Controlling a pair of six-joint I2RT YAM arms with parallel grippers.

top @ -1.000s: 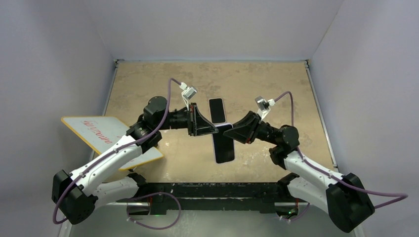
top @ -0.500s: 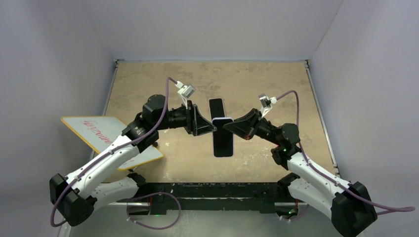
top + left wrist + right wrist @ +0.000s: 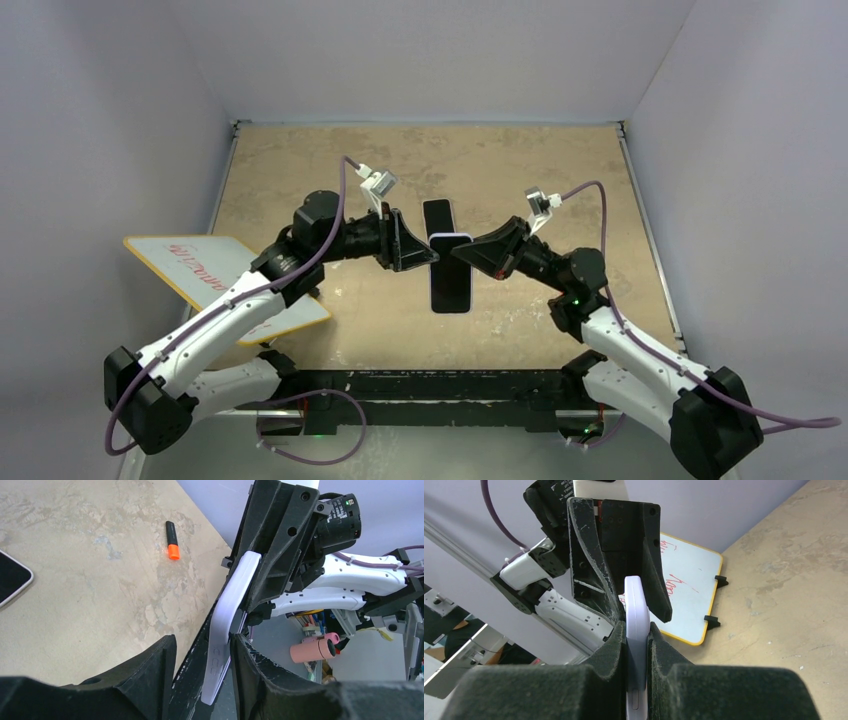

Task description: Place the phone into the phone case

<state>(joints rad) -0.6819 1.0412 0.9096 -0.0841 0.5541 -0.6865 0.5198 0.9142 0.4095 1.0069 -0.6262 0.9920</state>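
Note:
The lilac phone case (image 3: 451, 275) hangs above the middle of the table, dark face up, between my two grippers. My right gripper (image 3: 463, 256) is shut on its edge, and in the right wrist view both pads press the case (image 3: 636, 605) at the gripper (image 3: 636, 630). My left gripper (image 3: 431, 256) stands open around the case's other edge. In the left wrist view the case (image 3: 227, 615) looks slightly bowed and leans on the right finger of the gripper (image 3: 202, 645), with a gap at the left finger. The black phone (image 3: 437, 218) lies flat on the table behind them and shows as the phone (image 3: 11, 580) at the left edge.
A yellow-rimmed whiteboard (image 3: 215, 270) with red writing lies at the table's left edge, under my left arm. An orange-and-black marker (image 3: 172, 540) lies on the table near the side edge. Grey walls (image 3: 700, 150) enclose the table (image 3: 560, 170) on three sides.
My left gripper has opened and let go of the case, while my right gripper has closed on it. The case has swung from tilted to straighter and sits a little farther back.

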